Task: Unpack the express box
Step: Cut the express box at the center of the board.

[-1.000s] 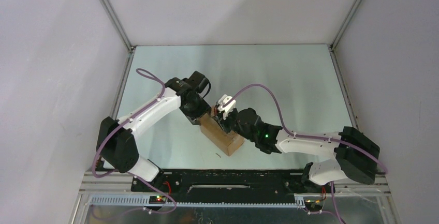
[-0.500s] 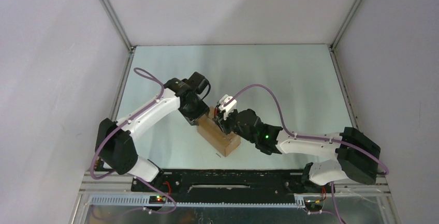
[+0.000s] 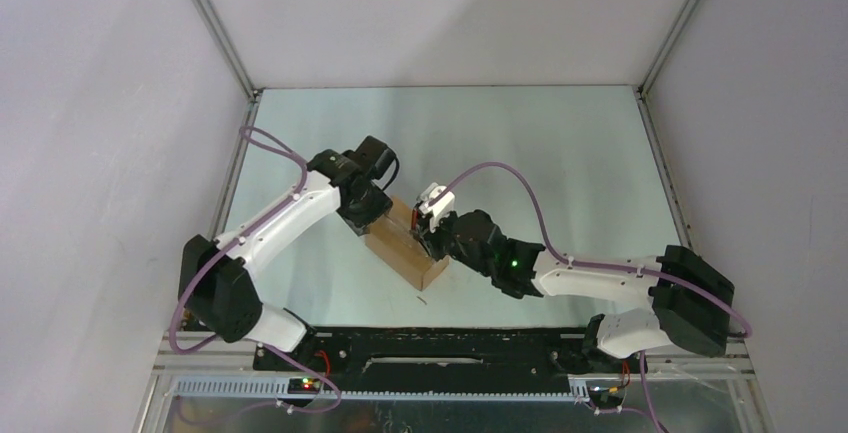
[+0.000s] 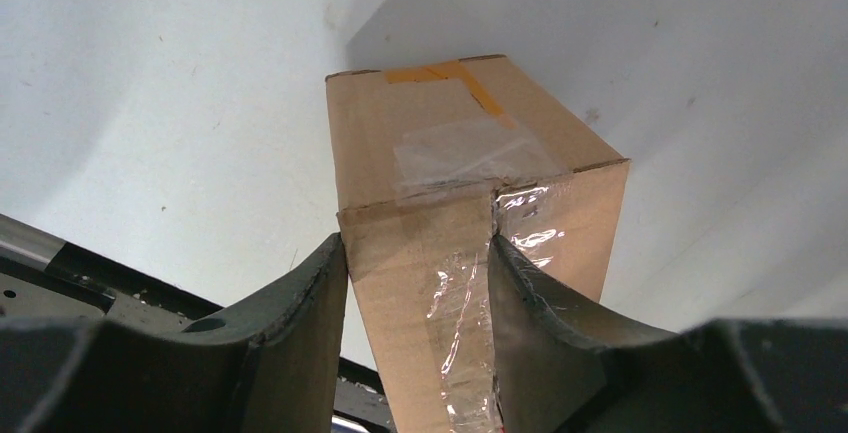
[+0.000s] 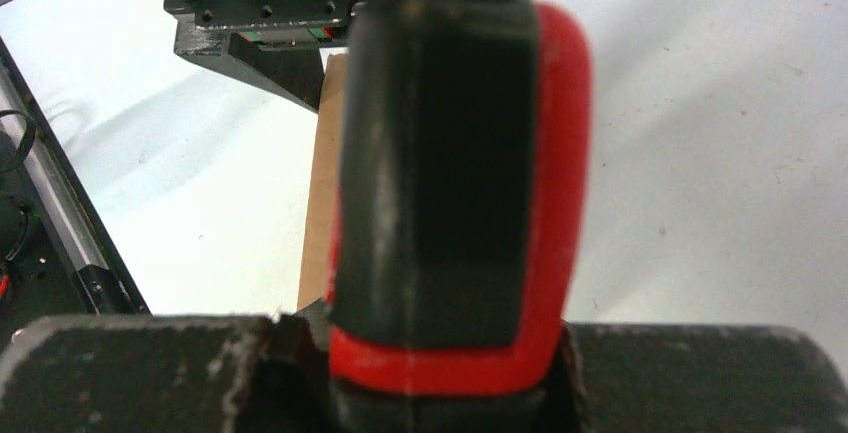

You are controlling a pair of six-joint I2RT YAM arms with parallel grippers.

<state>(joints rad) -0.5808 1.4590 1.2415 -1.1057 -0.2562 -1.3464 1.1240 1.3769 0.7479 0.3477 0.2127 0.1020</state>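
Express box (image 3: 405, 248) is seen lying flat on the worktop (image 3: 560, 153), a little left of centre, between the two arms. Its long axis is laid diagonally, from far left to near right, with one taped end turned to the far left. That end is clamped between the left jaws, one finger pressed to one side and the other at the taped seam in the middle of the top, as is shown in the left wrist view. The right jaws are closed on a red-and-black knife (image 5: 450, 173), which is held at the box's far right edge; whether a blade is out cannot be told. The flaps are judged sealed under clear tape (image 4: 465, 288), so the cutting step is taken to be in hand. Next, the blade is to be set on the tape seam and drawn along the long axis, shallow enough that the contents are spared.
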